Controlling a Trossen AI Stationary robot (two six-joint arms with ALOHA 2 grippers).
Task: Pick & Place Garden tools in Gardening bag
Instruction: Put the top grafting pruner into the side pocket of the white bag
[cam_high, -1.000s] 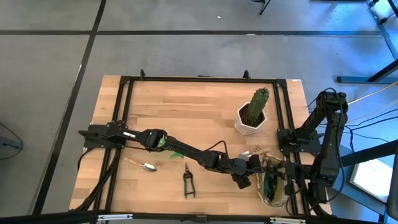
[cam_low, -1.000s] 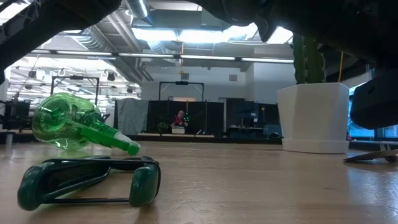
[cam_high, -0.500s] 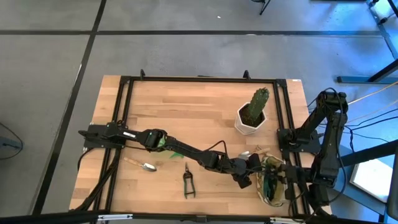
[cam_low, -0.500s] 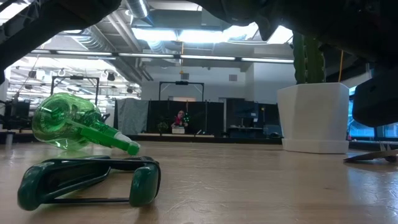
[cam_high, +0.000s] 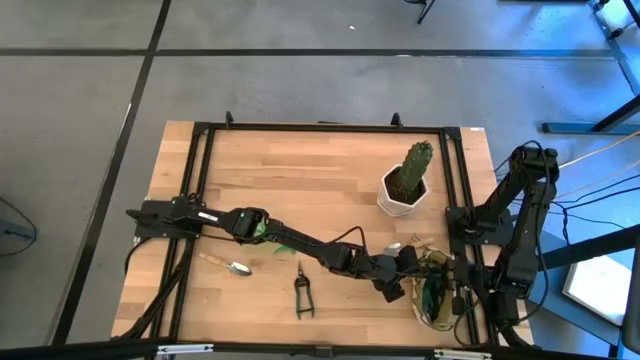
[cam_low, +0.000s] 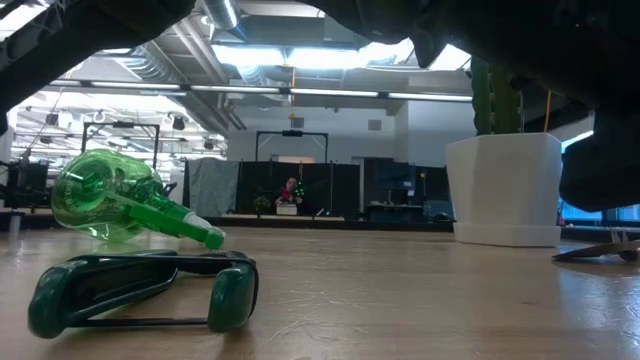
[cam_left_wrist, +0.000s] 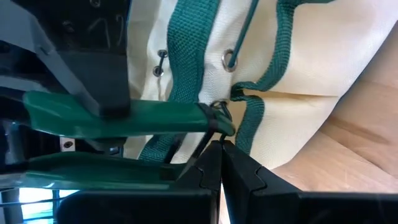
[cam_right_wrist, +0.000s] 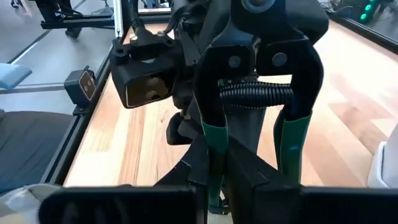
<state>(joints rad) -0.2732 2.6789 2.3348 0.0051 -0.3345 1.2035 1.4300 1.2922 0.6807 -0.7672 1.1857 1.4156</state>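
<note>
My left gripper (cam_high: 408, 272) is shut right at the gardening bag (cam_high: 432, 302), whose cream side with green trim fills the left wrist view (cam_left_wrist: 298, 56). My right gripper (cam_high: 455, 295) is over the bag's right side with its fingers shut (cam_right_wrist: 219, 165) on a pair of green-handled pruning shears. One green handle (cam_right_wrist: 214, 140) runs down between its tips. A second pair of shears (cam_high: 303, 290) lies flat on the table. A green spray bottle (cam_low: 110, 205) lies on its side under my left arm. My right gripper pinches the shears between its two fingertips by one handle. The handles stick out sideways from the fingers, lifted off the table, against the bag's side. My left gripper is shut beside one handle (cam_left_wrist: 115, 93); I cannot tell whether it touches handle or bag.
A cactus in a white pot (cam_high: 403, 190) stands behind the bag. One trowel (cam_high: 228, 266) lies at the near left. Another trowel (cam_high: 405, 245) lies between pot and bag. The black frame rails run along the table's edges.
My right arm has moved a little toward the table's near edge and toward the bag. My left arm has kept still.
</note>
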